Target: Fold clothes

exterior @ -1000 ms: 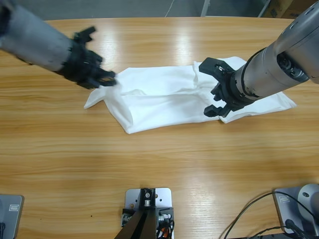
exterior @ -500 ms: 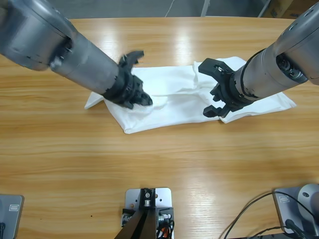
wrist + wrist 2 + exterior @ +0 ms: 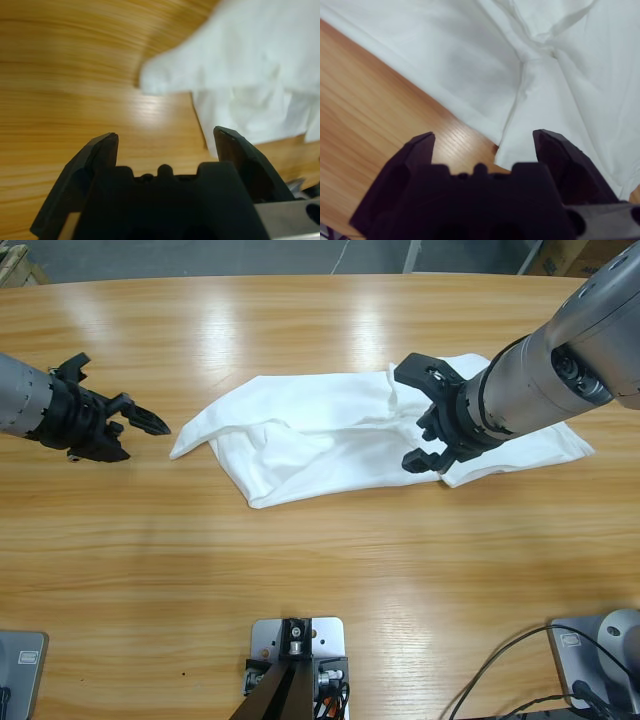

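The white T-shirt (image 3: 320, 445) lies crumpled and partly folded across the middle of the table, its left corner pointing toward my left gripper (image 3: 145, 415). That gripper moves open and empty over bare wood, a short way left of the corner. In the left wrist view the T-shirt (image 3: 260, 65) fills the upper right beyond the left gripper (image 3: 165, 137). My right gripper (image 3: 410, 415) hovers open over the shirt's right part, holding nothing. Under the right gripper (image 3: 482, 137) in the right wrist view, the T-shirt (image 3: 470, 60) shows a seam and a hem edge next to wood.
The wooden table (image 3: 320, 570) stretches wide in front of the shirt and to its left. Cables (image 3: 520, 670) trail at the bottom right corner. The room's floor shows beyond the table's far edge (image 3: 300, 278).
My left arm, over the shirt's left part half a second ago, has pulled back left off the cloth. The shirt's left part is flatter with new creases. The right arm has barely moved.
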`<state>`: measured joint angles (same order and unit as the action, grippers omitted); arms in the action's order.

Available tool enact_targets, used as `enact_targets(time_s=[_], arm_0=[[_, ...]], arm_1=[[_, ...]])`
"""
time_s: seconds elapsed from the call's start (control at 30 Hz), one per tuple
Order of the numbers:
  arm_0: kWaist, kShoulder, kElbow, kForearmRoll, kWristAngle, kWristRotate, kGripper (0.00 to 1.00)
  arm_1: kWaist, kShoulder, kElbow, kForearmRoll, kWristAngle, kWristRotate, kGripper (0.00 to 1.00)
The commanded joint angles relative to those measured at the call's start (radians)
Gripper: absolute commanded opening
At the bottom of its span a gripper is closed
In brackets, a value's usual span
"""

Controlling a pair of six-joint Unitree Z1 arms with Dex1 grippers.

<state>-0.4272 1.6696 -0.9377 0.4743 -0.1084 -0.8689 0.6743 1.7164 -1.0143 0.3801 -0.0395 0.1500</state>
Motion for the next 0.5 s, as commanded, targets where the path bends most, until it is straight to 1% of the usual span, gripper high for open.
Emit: enact_targets(time_s=[0.03, 0.2, 0.27, 0.37, 0.4, 0.43, 0.47, 0.5], arm_0=[[0.087, 0.163, 0.039, -0.17, -0.099, -0.09, 0.747], [0.089, 0.2, 0.062, -0.187, -0.128, -0.088, 0.741], [0.09, 0.198, 0.083, -0.187, -0.131, -0.087, 0.678], [0.087, 0.201, 0.109, -0.208, -0.134, -0.086, 0.64], [0.087, 0.204, 0.123, -0.244, -0.139, -0.076, 0.533], [0.087, 0.21, 0.129, -0.275, -0.149, -0.057, 0.399], [0.086, 0.215, 0.128, -0.291, -0.158, -0.037, 0.295], [0.085, 0.22, 0.124, -0.292, -0.16, -0.026, 0.255]], arm_1=[[0.013, 0.042, 0.03, -0.005, 0.02, 0.014, 0.803], [0.013, 0.044, 0.034, -0.005, 0.02, 0.014, 0.803], [0.013, 0.048, 0.034, -0.006, 0.02, 0.014, 0.803], [0.013, 0.054, 0.034, -0.007, 0.02, 0.014, 0.803], [0.013, 0.054, 0.034, -0.008, 0.02, 0.014, 0.803], [0.013, 0.054, 0.034, -0.008, 0.02, 0.014, 0.803], [0.013, 0.053, 0.035, -0.008, 0.02, 0.014, 0.803], [0.013, 0.052, 0.036, -0.009, 0.02, 0.014, 0.803]])
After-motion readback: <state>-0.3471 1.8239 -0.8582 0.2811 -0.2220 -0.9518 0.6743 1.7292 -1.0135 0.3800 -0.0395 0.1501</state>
